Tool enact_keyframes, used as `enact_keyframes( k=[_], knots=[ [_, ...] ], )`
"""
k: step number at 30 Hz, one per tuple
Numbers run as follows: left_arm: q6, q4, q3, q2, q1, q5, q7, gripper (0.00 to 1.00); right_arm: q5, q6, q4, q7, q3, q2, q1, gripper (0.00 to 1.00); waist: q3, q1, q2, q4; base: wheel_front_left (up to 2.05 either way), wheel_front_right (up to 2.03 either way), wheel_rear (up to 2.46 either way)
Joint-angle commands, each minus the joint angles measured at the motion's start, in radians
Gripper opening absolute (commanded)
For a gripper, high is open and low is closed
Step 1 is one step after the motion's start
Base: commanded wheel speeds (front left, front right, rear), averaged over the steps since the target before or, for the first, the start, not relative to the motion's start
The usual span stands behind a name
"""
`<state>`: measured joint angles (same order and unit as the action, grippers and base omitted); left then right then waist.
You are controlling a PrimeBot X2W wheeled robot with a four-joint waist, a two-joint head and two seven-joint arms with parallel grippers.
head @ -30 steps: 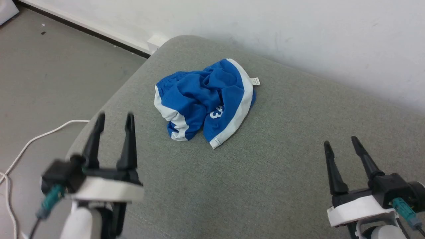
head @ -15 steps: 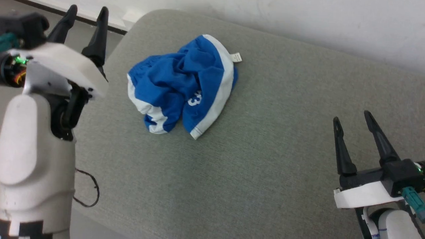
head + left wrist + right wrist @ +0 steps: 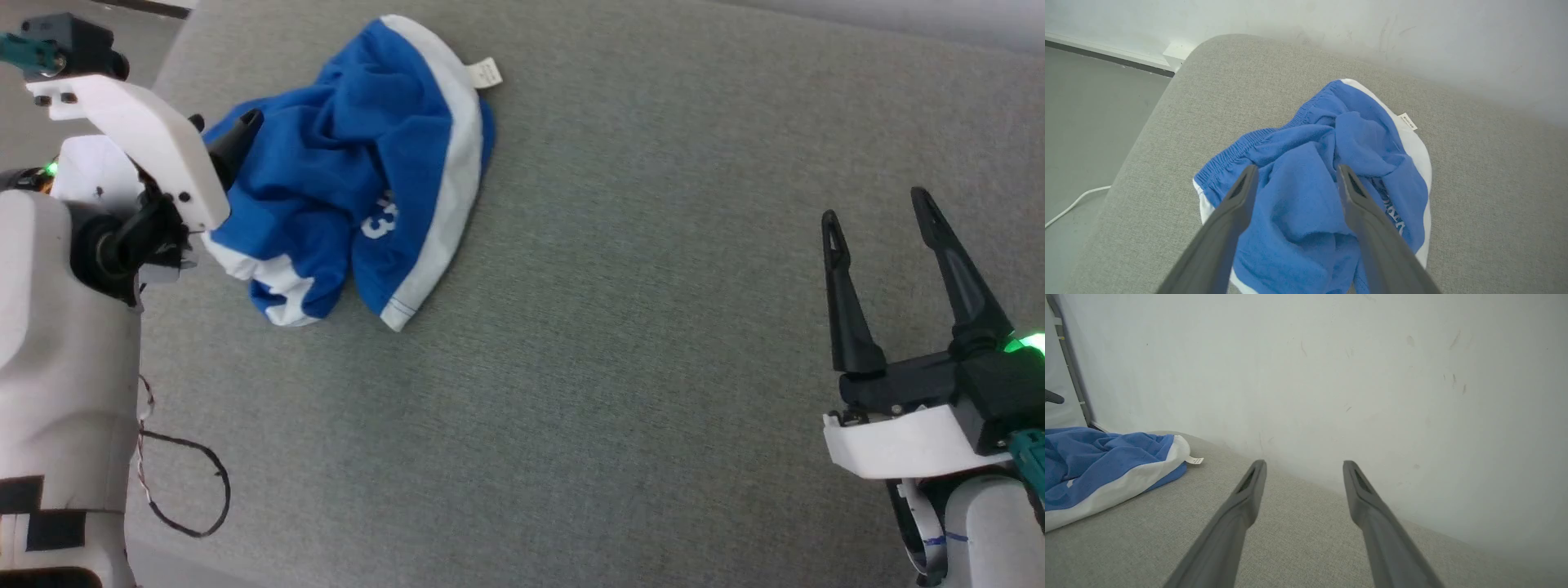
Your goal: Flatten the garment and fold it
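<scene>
Nearest in the head view, the right gripper (image 3: 875,206) hangs at the lower right with its two dark fingers spread wide and nothing between them. It sits over bare fabric of the grey cushion (image 3: 620,384), well apart from the garment. A thin black wire loop (image 3: 198,498) curls beside the pale left forearm at the lower left.

A little farther on, the left gripper (image 3: 1296,169) is also spread, with a clear gap between its fingers. It is poised over the left part of the garment (image 3: 335,155). In the left wrist view the fingers frame a bunched blue fold, but whether the tips touch the cloth cannot be told.

The garment is a pair of bright blue shorts lying crumpled in a heap on the cushion, toward its far left corner (nothing about it is flat or folded). A broad white side stripe (image 3: 447,184) curves along its right edge, and a white "23" (image 3: 379,220) shows on a leg near the middle. The gathered waistband (image 3: 1237,152) runs along the left side of the heap. A small white tag (image 3: 484,73) pokes out at the far edge and rests on the cushion.

Beyond the cushion's rounded corner lie the grey floor (image 3: 1090,118) and a white cable (image 3: 1073,201). A scuffed white wall (image 3: 1339,375) stands behind.
</scene>
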<state>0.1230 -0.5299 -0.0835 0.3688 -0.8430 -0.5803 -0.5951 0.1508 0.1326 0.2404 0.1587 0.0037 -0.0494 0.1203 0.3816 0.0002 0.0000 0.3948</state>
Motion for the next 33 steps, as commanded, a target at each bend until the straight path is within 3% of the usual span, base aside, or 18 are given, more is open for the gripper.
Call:
enact_keyframes(
  k=[1, 10, 11, 12, 13, 21, 29, 33],
  knots=[
    [0.007, -0.007, 0.004, 0.005, -0.015, -0.009, -0.008, 1.00, 0.006, -0.002, 0.008, -0.002, 0.000, -0.001, 0.013, 1.00, 0.060, -0.0002, 0.0000, -0.057, 0.00, 0.00, 0.00],
    [-0.007, -0.076, 0.008, 0.031, -0.007, -0.066, -0.155, 1.00, 0.001, -0.002, 0.044, -0.015, -0.001, -0.001, 0.026, 1.00, 0.127, -0.0002, 0.0000, -0.107, 0.00, 0.00, 0.00],
    [-0.009, -0.079, 0.011, 0.032, -0.006, -0.072, -0.162, 0.87, 0.001, -0.002, 0.046, -0.015, -0.002, -0.001, 0.029, 1.00, 0.132, -0.0002, 0.0000, -0.110, 0.00, 0.00, 0.00],
    [-0.009, -0.080, 0.012, 0.036, -0.005, -0.073, -0.164, 0.25, 0.002, -0.002, 0.047, -0.015, -0.002, -0.001, 0.033, 1.00, 0.137, -0.0002, 0.0000, -0.112, 0.00, 0.00, 0.00],
    [-0.009, -0.080, 0.011, 0.042, -0.004, -0.071, -0.163, 0.00, 0.002, -0.002, 0.047, -0.015, -0.002, -0.001, 0.036, 1.00, 0.140, -0.0002, 0.0000, -0.114, 0.00, 0.00, 0.00],
    [-0.005, -0.088, 0.019, 0.063, -0.005, -0.073, -0.106, 0.00, -0.017, -0.002, 0.022, 0.002, -0.007, -0.001, 0.042, 1.00, 0.116, -0.0002, 0.0000, -0.116, 0.00, 0.00, 0.00],
    [0.001, -0.050, 0.041, 0.090, -0.037, -0.087, -0.003, 0.00, -0.062, -0.002, -0.032, 0.040, -0.012, -0.001, 0.025, 1.00, 0.002, -0.0002, 0.0000, -0.114, 0.00, 0.00, 0.00],
    [0.000, -0.008, 0.066, 0.069, -0.073, -0.127, 0.036, 0.00, -0.093, -0.002, -0.064, 0.060, -0.018, -0.001, 0.004, 1.00, -0.071, -0.0002, 0.0000, -0.117, 0.00, 0.00, 0.00]
  ],
)
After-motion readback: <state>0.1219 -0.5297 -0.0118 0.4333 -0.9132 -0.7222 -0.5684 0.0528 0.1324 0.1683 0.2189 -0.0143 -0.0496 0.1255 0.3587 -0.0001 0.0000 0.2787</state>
